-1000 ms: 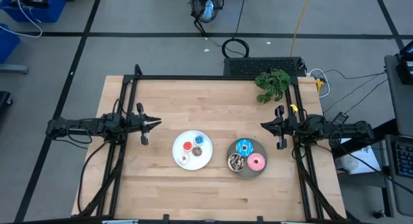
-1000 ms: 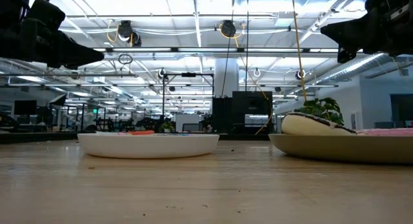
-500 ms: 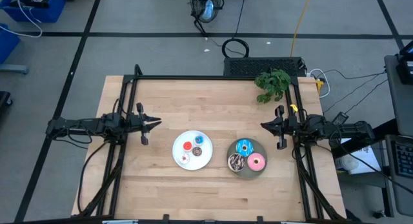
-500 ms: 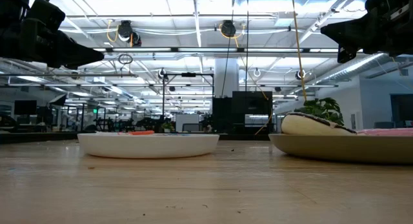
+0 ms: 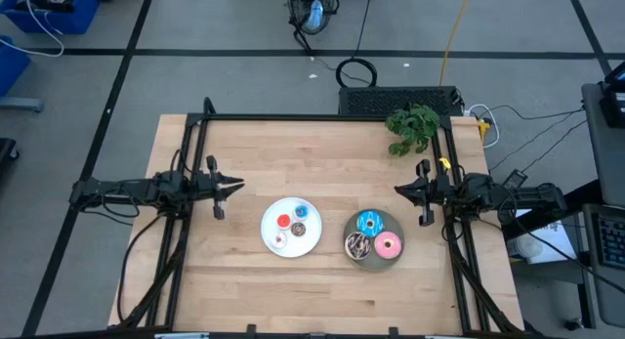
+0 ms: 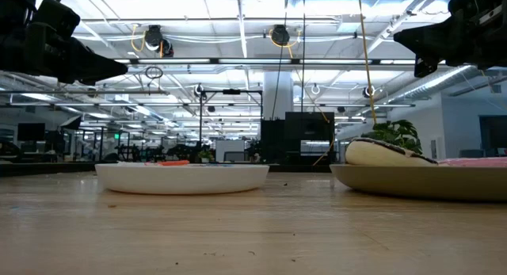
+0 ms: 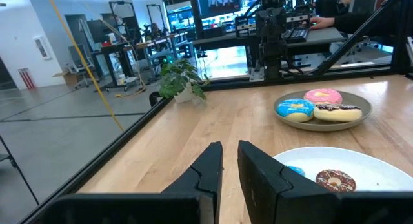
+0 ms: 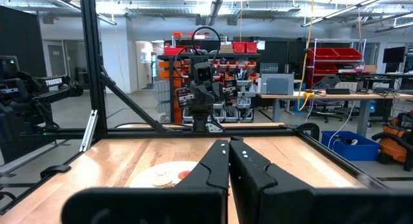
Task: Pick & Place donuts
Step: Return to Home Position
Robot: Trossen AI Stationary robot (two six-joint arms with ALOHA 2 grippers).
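Looks done. Four small donuts [image 5: 284, 221] sit on the white plate [image 5: 270, 220] mid-worktop. Three large donuts [image 5: 369, 222] sit on the grey plate [image 5: 395, 225] just beside it, toward the right edge. None loose on the wood. Left gripper [image 5: 237, 188] hangs by the left edge, right gripper [image 5: 398, 190] by the right edge. Left jaws slightly open, right jaws pinched together, both empty, well apart from the plates. Only homing left, I'd judge.

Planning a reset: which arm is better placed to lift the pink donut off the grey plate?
Right. The right gripper hangs close beside the grey plate that holds the pink donut. The left gripper is on the far side of the white plate, so it would have to reach across it.
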